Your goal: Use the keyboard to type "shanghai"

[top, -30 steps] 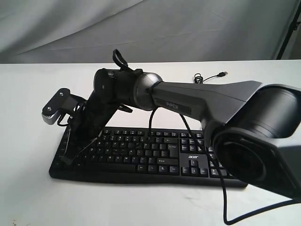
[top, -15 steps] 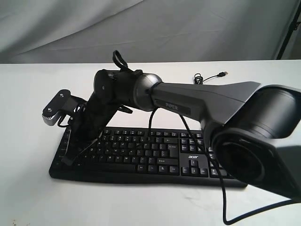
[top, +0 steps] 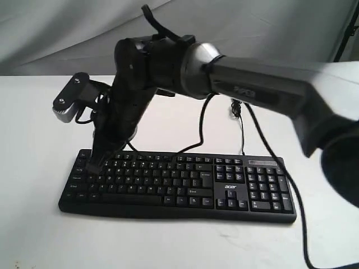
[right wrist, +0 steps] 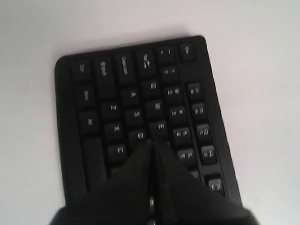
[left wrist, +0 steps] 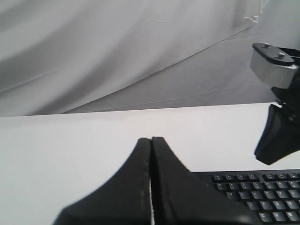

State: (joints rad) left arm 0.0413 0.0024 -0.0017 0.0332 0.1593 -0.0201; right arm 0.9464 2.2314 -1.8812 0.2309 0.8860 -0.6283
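Note:
The black keyboard [top: 179, 182] lies across the white table, with its number pad and "acer" logo toward the right. My right arm reaches over to the keyboard's left end. The right gripper [top: 92, 164] is shut with nothing in it and hangs tip-down a little above the left-hand keys. In the right wrist view its tips [right wrist: 152, 142] sit over the keyboard [right wrist: 136, 89] near the D and E keys. My left gripper [left wrist: 151, 139] is shut and empty, held well up over bare table beside the keyboard's corner [left wrist: 253, 192]. It does not show in the exterior view.
The keyboard's thin black cable [top: 242, 126] runs back over the table behind it. A thicker arm cable [top: 303, 224] hangs at the right. A grey cloth backdrop [top: 67, 33] closes off the far side. The right arm's wrist camera [left wrist: 274, 65] shows in the left wrist view.
The right arm has lifted: its shut gripper rose from the keyboard's left-hand keys and now hangs higher and slightly further back. The keyboard has not moved.

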